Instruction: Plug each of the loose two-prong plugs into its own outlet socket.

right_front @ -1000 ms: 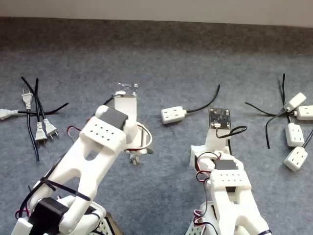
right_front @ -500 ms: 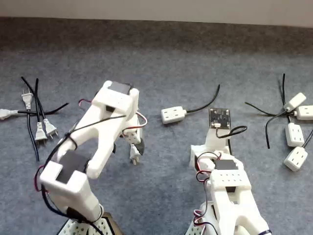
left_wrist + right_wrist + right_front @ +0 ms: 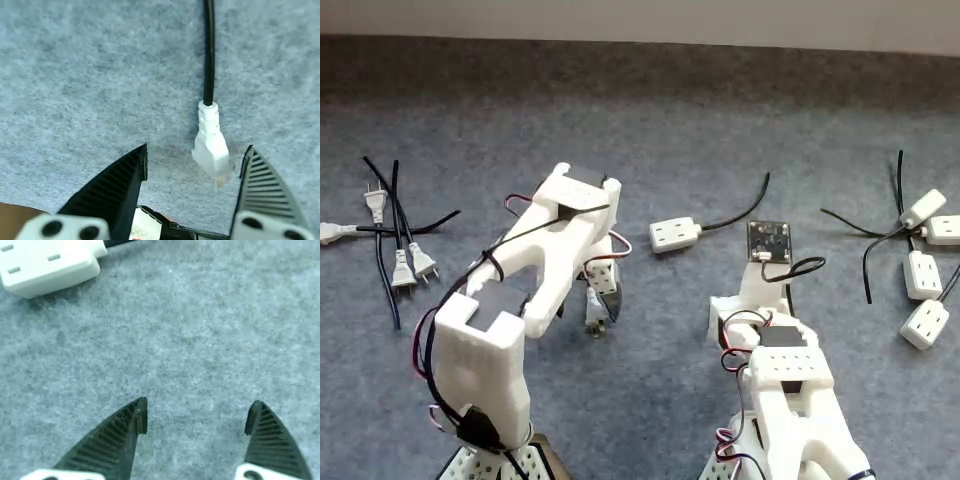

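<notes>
Plug (image 3: 210, 150) smooth white plastic; cord (image 3: 208, 50) glossy black; table cover (image 3: 75, 75) fuzzy grey cloth.

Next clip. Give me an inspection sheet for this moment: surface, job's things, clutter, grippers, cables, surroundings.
Surface: grey carpet across the whole table.
Job's things: one white plug lying on the carpet; pile of plugs out on the left arm's side; single socket in the middle; four sockets bunched on the right arm's side.
Clutter: nothing seen.
Grippers: left gripper open, fingers either side of the white plug; right gripper open over bare carpet near the single socket.
Cables: black cords on plugs and sockets, crossing in both bunches.
Surroundings: pale wall behind the table.
</notes>
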Robot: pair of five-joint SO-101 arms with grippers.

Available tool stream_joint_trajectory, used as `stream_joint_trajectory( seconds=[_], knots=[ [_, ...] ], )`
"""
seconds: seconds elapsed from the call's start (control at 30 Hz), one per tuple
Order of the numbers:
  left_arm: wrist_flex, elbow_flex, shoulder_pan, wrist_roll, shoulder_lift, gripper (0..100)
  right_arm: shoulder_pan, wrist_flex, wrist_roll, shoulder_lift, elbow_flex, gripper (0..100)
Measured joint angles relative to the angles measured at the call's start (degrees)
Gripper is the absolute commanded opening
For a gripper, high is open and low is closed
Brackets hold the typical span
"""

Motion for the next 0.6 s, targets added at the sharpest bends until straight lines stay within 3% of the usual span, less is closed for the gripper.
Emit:
stream_joint_trajectory(
  seconds=[0.6],
  knots=[
    [-1.2,0.0,-4.7,0.5,0.4,30,0.0,0.0,0.0,0.0,0.0,31.0]
  ],
)
